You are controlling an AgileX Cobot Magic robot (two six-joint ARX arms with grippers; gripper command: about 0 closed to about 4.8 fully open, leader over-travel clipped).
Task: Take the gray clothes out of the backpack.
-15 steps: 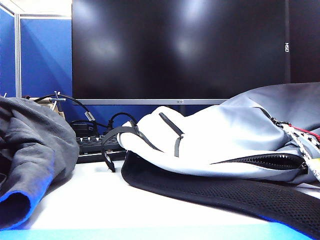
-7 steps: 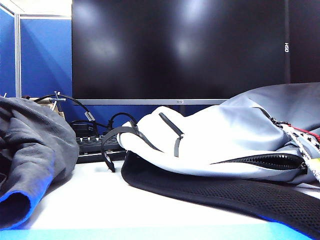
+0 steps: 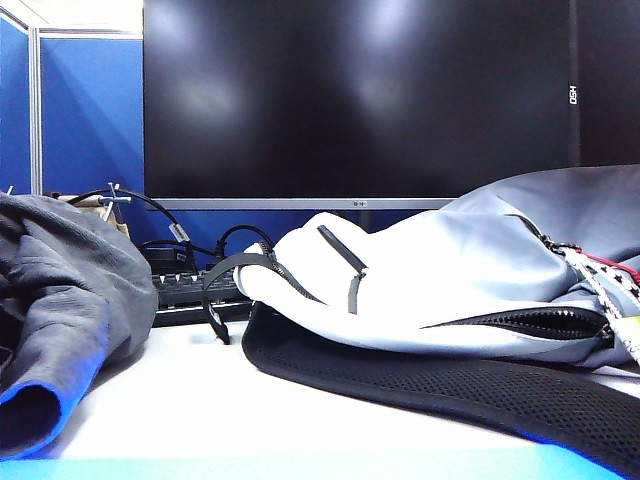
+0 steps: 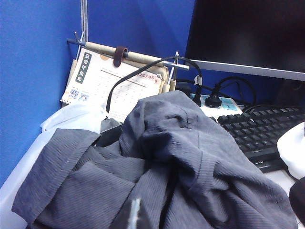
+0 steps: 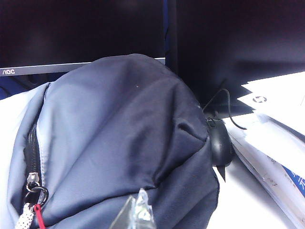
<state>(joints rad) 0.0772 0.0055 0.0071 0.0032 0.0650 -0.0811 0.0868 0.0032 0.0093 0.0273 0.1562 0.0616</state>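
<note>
Now you have the gray clothes [image 3: 60, 300] heaped on the table's left, out of the backpack [image 3: 450, 280] lying on the right. Your left gripper [image 4: 135, 217] hangs over the clothes, jaws pressed together; your right gripper [image 5: 137, 212] hangs over the backpack, likewise closed, empty.

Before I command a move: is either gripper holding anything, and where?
Nothing held. Left gripper is shut, above the gray clothes; right gripper is shut, above the backpack.

Gray clothes [image 3: 70, 300] lay crumpled at left, blue lining showing, apart from backpack [image 3: 450, 280] lying flat, right.
</note>
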